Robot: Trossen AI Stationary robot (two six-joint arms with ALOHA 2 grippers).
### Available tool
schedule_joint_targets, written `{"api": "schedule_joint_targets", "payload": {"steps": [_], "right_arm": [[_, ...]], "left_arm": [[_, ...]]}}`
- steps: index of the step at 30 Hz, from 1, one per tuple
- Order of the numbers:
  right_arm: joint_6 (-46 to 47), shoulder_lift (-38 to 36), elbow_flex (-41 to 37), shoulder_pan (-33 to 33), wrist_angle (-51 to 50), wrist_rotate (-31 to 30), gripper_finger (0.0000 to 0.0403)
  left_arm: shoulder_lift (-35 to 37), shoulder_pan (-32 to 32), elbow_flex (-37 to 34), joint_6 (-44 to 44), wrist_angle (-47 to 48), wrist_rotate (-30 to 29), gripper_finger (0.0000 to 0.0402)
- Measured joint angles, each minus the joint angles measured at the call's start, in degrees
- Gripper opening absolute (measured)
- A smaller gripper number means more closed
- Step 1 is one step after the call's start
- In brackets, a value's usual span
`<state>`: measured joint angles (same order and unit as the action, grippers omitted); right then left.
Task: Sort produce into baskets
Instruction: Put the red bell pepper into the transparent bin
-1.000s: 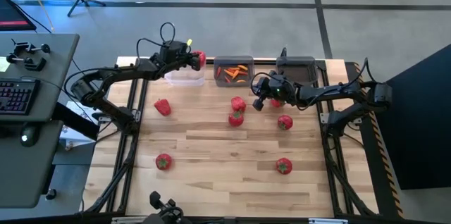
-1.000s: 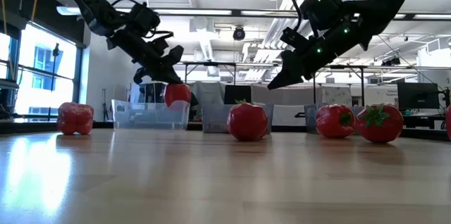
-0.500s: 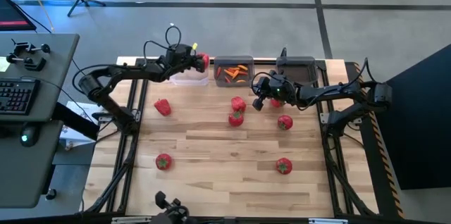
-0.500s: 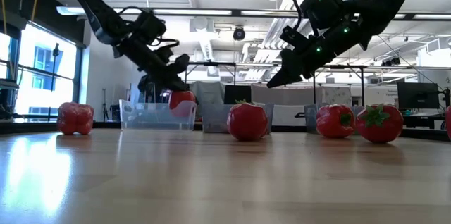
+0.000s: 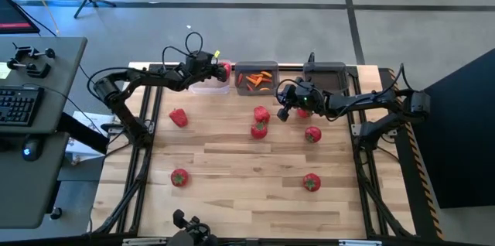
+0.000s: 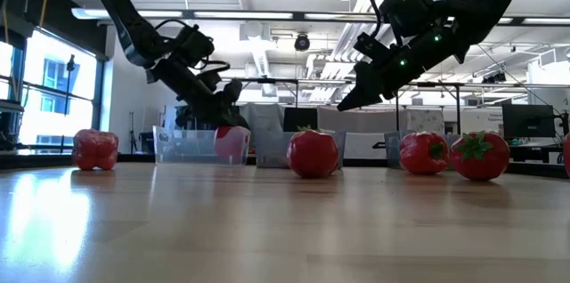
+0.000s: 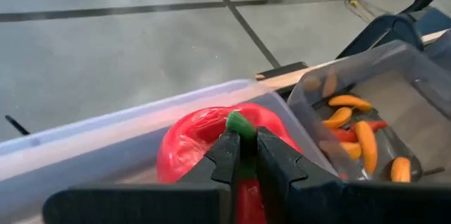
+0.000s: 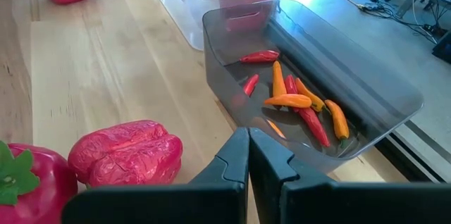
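Observation:
My left gripper [image 5: 221, 68] is shut on a lumpy red bell pepper [image 7: 204, 146] at the right end of the clear bin [image 5: 203, 85], at the table's far edge. The low view shows the pepper [image 6: 232, 140] down inside the bin's walls [image 6: 191, 145]. My right gripper [image 5: 284, 113] is shut and empty. It hovers above the table, just right of a red pepper [image 5: 261, 112] and a tomato [image 5: 258, 129]. The middle dark bin [image 5: 257, 68] holds orange and red chilli pieces [image 8: 296, 101]. My left gripper pinches the pepper's green stem [image 7: 240, 121] between its two fingertips. The fingers slant down from the table's left. The pepper hangs below the fingertips inside the clear bin. Whether its underside touches the bin floor cannot be told.
A second dark bin [image 5: 326, 69] stands at the far right. Loose produce lies on the table: a pepper [image 5: 179, 117] at the left, tomatoes [image 5: 312, 133] [image 5: 179, 176] [image 5: 311, 182], and a red piece [image 5: 304, 107] under my right arm. Bare wood lies in the near middle.
My left gripper has gone toward the table's right and down, still shut on the pepper. The pepper has sunk from above the clear bin's rim to inside it. The clear bin has slid a little toward the table's right.

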<state>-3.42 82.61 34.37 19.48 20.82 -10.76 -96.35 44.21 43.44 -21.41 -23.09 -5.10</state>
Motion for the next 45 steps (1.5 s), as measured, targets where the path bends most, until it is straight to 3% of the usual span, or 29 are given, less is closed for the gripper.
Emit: {"api": "schedule_joint_targets", "payload": {"steps": [23,32,36,40,45], "right_arm": [[1.07,0.0,0.0,-0.02,-0.02,0.02,0.0004],[1.07,0.0,0.0,-0.02,-0.02,-1.29,0.0084],[1.95,-0.14,0.02,-0.64,-0.44,-1.83,0.0125],[3.41,-2.29,1.38,-2.8,-7.91,-4.67,0.0151],[11.87,-6.13,8.66,-5.96,-33.24,-7.91,0.0163]], "left_arm": [[1.89,0.98,0.0,9.16,2.97,2.7,0.0153],[9.22,2.0,0.0,17.12,5.68,2.49,0.0155],[11.71,1.91,-2.0,19.12,3.38,7.02,0.0155],[14.09,1.9,-7.03,18.2,-4.6,13.07,0.0155],[16.91,0.73,-12.39,16.82,-14.06,16.72,0.0155]]}}
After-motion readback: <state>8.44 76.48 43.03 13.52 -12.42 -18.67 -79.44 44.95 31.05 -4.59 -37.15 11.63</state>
